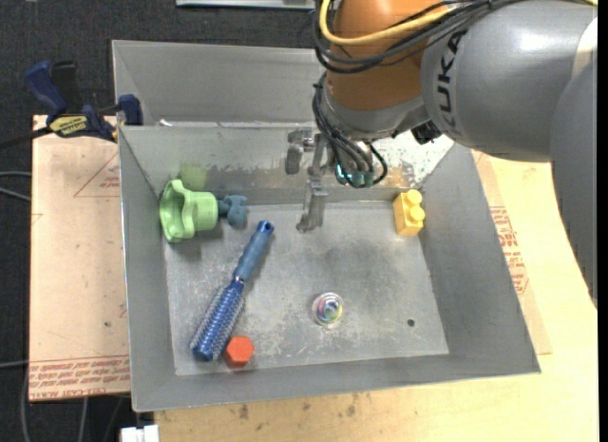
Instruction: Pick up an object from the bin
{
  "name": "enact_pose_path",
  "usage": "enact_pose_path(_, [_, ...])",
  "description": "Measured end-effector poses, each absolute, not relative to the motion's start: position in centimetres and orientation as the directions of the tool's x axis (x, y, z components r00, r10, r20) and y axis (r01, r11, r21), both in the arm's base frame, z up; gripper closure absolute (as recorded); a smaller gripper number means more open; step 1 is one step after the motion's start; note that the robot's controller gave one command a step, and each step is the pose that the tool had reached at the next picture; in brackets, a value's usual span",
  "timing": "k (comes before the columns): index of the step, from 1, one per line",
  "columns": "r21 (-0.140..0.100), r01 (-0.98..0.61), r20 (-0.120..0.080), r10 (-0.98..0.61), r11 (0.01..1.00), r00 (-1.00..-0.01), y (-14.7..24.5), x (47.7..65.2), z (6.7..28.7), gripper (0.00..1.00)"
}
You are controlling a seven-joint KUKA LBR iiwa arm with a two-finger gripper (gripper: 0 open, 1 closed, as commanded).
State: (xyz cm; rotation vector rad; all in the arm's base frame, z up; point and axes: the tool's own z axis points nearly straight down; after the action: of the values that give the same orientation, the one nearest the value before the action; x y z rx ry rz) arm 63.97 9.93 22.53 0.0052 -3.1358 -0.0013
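Hidden/unclear: the arm's orange wrist cover [375,22] and its cables are masking the tool's upper part and a stretch of the far wall of the grey metal bin [380,278]. The tool [306,224] is showing as two separate metal fingers hanging at upper centre of the frame. I cannot tell whether it is released or clenched, and nothing is showing in its grasp. The small round clear thing [329,309] at lower centre is too small to identify.

Nearest thing: the blue plastic brush with a ribbed head [231,293] is lying flat on the bin floor. Its long axis is running diagonally, with the head pointing lower left and the smooth handle pointing upper right. The handle end is sitting just left of the tool tip, apart from it. The rest is stretching away down-left.

Others:
- A small orange cap [238,351] is lying just beside the brush head.
- A yellow plastic block [408,212] is sitting right of the tool.
- A green flanged plastic piece [185,210] is lying at the left, with a small grey-blue piece [234,209] just beside it.
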Motion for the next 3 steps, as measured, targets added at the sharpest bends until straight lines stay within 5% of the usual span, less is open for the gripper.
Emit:
enact_pose_path(1, [0.002, -0.106, 0.005, -0.106, 0.994, -0.994, 14.5, 65.1, 14.3, 0.00])
enact_pose_path(2, [0.001, -0.200, -0.001, -0.200, 0.980, -0.980, 14.6, 63.8, 6.8, 0.00])
enact_pose_path(3, [0.000, -0.200, -0.002, -0.200, 0.980, -0.980, 14.5, 63.9, 7.1, 1.00])
